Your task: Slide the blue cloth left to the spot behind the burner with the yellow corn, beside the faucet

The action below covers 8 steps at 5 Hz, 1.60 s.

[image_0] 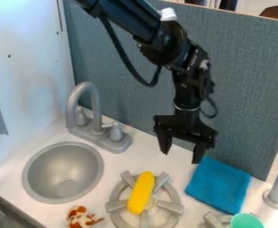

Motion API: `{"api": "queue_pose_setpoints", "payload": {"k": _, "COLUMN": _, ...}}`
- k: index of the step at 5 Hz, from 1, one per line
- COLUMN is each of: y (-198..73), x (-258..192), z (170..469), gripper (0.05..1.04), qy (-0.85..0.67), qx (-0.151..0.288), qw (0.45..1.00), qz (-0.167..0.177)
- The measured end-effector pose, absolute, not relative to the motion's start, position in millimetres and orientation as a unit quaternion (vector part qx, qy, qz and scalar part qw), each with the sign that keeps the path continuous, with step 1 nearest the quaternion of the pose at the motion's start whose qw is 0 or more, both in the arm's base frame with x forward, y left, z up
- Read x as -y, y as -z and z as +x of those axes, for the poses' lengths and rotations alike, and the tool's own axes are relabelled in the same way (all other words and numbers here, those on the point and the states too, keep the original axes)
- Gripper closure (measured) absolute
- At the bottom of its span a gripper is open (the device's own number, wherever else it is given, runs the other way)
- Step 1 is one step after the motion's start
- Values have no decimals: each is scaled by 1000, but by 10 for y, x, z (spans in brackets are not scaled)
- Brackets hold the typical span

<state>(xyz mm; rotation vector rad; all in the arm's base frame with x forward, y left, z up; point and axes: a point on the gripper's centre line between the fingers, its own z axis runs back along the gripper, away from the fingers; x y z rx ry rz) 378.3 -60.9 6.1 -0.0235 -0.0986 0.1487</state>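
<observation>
We are seeing the black gripper (181, 149) hanging over the back of the white counter (103, 217), right of the faucet (92, 113), its two fingers standing wide apart. Nearest to it, the blue cloth (218, 185) is lying flat just below its right-hand finger in the view. We are looking at a plain, bright blue piece, roughly four-sided, with softly uneven edges and a slightly rumpled, matte surface. To the left of the cloth, a smooth yellow object (141, 192), long and rounded at its ends, is resting at a slant across the gray burner grate (176, 207). The round gray sink (64, 173) is sitting farther left, and a brown-and-white mottled thing (80, 218) is lying near the bottom edge, between sink and grate. At the lower right, we are noticing a mint-green cup-like thing (246, 221). A white label (167, 14) is showing on the arm (165, 42).
</observation>
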Motion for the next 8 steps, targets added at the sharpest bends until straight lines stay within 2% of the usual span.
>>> {"api": "queue_pose_setpoints", "payload": {"k": 1, "y": 112, "x": 593, "z": 3720, "gripper": 83, "qy": -77, "qx": 25, "qw": 997, "qz": -6}}
{"api": "queue_pose_setpoints", "payload": {"k": 2, "y": 255, "x": 711, "z": 3828, "gripper": 83, "qy": -85, "qx": 16, "qw": 996, "qz": -13}}
{"api": "queue_pose_setpoints", "payload": {"k": 4, "y": 427, "x": 1049, "z": 4016, "gripper": 83, "qy": -19, "qx": 38, "qw": 999, "qz": -26}}
{"api": "queue_pose_setpoints", "payload": {"k": 6, "y": 639, "x": 1100, "z": 4145, "gripper": 83, "qy": 6, "qx": 17, "qw": 1000, "qz": -13}}
{"api": "queue_pose_setpoints", "payload": {"k": 8, "y": 761, "x": 1096, "z": 4231, "gripper": 83, "qy": 12, "qx": 26, "qw": 1000, "qz": -7}}
